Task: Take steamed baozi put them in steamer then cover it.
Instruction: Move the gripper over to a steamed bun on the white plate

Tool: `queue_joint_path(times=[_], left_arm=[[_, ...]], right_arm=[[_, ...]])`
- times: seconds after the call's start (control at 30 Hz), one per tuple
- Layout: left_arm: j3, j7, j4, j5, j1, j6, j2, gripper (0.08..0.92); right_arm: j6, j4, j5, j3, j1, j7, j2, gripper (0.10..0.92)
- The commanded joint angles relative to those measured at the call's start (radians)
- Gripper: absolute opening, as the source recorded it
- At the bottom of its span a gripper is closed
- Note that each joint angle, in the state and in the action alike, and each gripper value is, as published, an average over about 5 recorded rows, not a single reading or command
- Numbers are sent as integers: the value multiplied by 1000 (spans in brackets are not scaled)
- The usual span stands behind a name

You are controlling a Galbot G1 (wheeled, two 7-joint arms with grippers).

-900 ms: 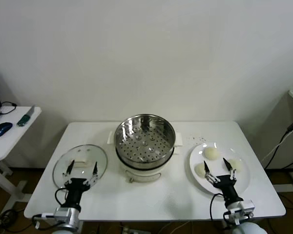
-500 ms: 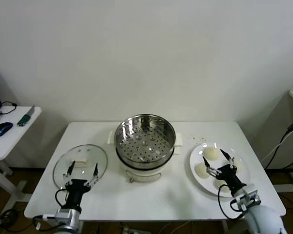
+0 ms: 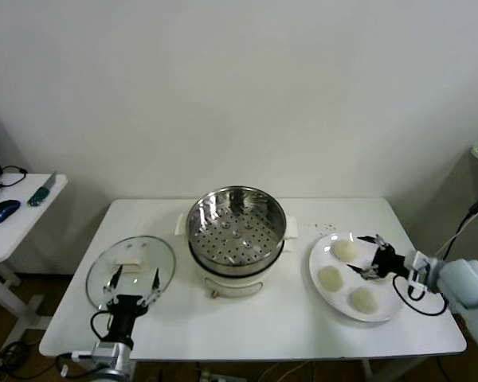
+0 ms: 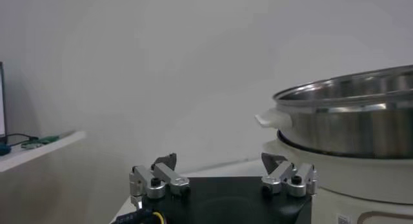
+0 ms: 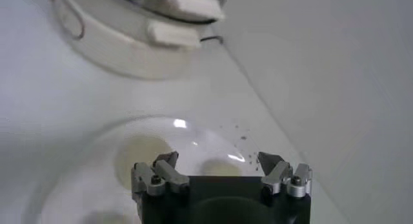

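Observation:
The steel steamer (image 3: 237, 227) stands on its white base at mid-table, uncovered and holding nothing. Four steamed baozi (image 3: 344, 250) (image 3: 330, 277) (image 3: 363, 298) lie on the white plate (image 3: 392, 306) at the right. My right gripper (image 3: 365, 256) reaches in from the right, low over the plate, open. In the right wrist view the right gripper (image 5: 217, 159) has one baozi (image 5: 216, 170) just ahead between its fingers, untouched, and another baozi (image 5: 139, 155) beside it. My left gripper (image 3: 133, 278) waits open at the near edge of the glass lid (image 3: 131, 259).
The glass lid lies flat on the table left of the steamer. A side table (image 3: 16, 215) with small items stands at the far left. In the left wrist view the steamer (image 4: 352, 115) rises close beside the left gripper (image 4: 219, 161).
My right arm has swung from the table's front edge round to the right side, so its gripper now points left across the plate. The front baozi has come into view. The left arm is still.

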Motion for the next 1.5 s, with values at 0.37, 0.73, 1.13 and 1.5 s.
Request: queue_joint_path(times=[0.37, 0.73, 1.13, 1.5], left_arm=[[2, 38, 5, -63, -35, -14, 13, 823], [-2, 31, 25, -77, -38, -8, 9, 823], [-21, 34, 22, -69, -4, -31, 10, 823], [-31, 32, 13, -70, 22, -47, 4, 823]], right_arm=[[82, -502, -166, -943, 880, -306, 97, 823], [82, -653, -257, -955, 874, -285, 301, 823], [93, -712, -267, -953, 846, -278, 369, 823], [100, -736, -273, -952, 836, -291, 378, 822]])
